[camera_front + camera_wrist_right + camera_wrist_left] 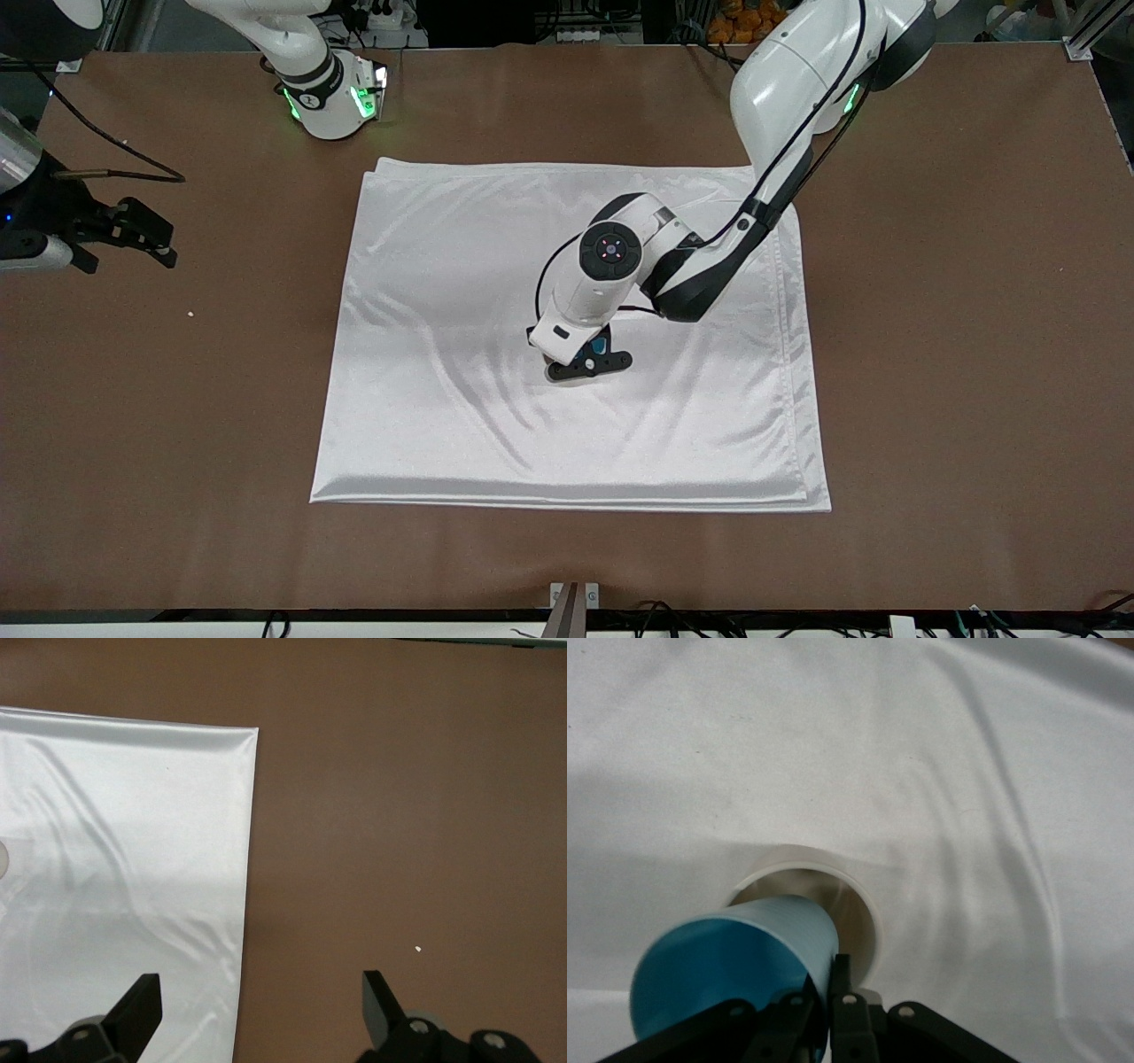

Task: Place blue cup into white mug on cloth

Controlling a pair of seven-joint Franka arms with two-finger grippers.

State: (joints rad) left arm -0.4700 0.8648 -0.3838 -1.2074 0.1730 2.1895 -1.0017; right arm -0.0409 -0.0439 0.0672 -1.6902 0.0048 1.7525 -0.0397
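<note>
Two tools | left tool [824,1010] pinches blue cup [731,970] by its rim, tilted over white mug [833,904] mid-cloth [443,266] | insertion step, guessing next: straighten, lower in | right tool [261,1010] spread wide, empty, waiting over bare tabletop [930,354]

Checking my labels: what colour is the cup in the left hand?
Light blue. The blue cup shows best in the left wrist view, held in the left hand.
</note>
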